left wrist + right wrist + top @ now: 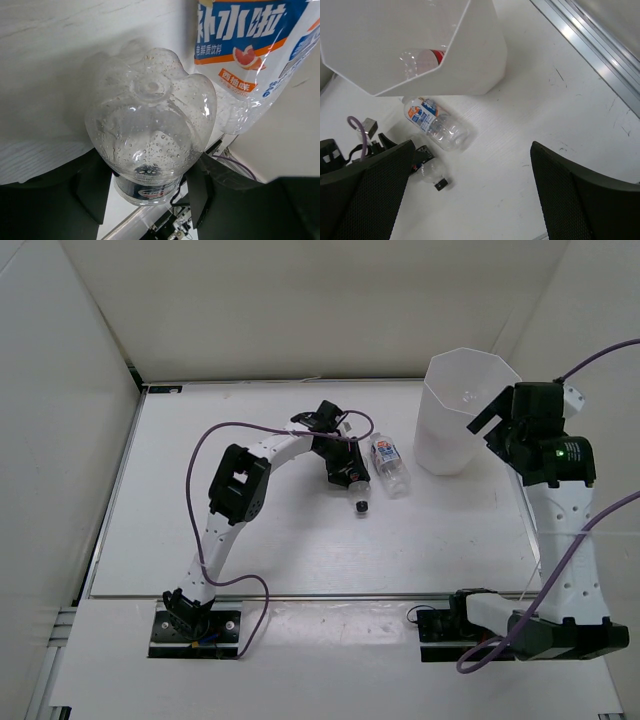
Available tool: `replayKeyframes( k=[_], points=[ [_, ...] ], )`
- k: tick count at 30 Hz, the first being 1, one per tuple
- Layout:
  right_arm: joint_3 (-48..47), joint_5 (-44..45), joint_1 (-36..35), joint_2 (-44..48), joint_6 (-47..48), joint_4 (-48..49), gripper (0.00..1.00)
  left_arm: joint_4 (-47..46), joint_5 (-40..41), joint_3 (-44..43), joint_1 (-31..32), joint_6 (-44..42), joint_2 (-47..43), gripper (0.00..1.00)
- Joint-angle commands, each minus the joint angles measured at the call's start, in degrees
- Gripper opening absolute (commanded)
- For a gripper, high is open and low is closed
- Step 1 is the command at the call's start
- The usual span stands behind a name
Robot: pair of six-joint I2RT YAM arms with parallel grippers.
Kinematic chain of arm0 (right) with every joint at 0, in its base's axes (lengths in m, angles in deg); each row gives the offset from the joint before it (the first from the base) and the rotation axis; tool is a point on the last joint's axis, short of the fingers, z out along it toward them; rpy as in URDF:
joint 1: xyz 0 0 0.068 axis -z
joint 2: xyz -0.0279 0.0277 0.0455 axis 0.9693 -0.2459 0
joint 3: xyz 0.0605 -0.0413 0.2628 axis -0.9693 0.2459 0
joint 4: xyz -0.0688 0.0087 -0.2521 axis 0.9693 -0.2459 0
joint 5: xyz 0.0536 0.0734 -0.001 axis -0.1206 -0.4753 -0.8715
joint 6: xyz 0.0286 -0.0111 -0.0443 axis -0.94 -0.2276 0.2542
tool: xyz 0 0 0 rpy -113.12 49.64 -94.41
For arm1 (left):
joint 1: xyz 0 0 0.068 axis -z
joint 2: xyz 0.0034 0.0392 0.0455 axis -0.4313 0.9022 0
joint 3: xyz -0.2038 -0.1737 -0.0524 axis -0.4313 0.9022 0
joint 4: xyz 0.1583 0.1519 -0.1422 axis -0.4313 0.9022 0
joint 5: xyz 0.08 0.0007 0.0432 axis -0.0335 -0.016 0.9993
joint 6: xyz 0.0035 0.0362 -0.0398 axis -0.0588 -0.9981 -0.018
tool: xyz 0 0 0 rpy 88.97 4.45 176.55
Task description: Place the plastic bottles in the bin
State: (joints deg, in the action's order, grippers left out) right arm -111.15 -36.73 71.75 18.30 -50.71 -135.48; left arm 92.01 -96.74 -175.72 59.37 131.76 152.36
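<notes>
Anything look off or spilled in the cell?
Nothing stands out. No spill on the table; droplets are inside the black-capped bottle in the left gripper's jaws, and the orange-labelled bottle lies flat near the bin.

Bottle (150, 130) beside second bottle (390, 465); bin (445, 445) to right.

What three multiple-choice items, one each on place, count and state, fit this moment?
1. The orange-labelled bottle lies: A in the bin; B on the table beside the left gripper; C in the right gripper.
2. Bottles outside the bin: A two; B three; C four.
3. The right gripper is: A shut on a bottle; B shut on the bin's rim; C open and empty.
Key: B, it lies flat on the table; A, that one and the black-capped bottle in the left gripper; C, its fingers stand apart with nothing between.
</notes>
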Motion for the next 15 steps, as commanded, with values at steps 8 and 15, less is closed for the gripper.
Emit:
replayKeyframes(
  k=[8,15],
  points=[
    [-1.8,-6.7,8.5,-6.4,-8.1,2.5,0.99,4.6,6.1,-5.2,-5.8,-2.5,-15.9,0.48],
    [-5.3,-18.2,15.8,-14.2,-17.5,2.5,0.99,5.9,8.5,-7.7,-6.4,-5.2,-22.1,0.48]
  ],
)
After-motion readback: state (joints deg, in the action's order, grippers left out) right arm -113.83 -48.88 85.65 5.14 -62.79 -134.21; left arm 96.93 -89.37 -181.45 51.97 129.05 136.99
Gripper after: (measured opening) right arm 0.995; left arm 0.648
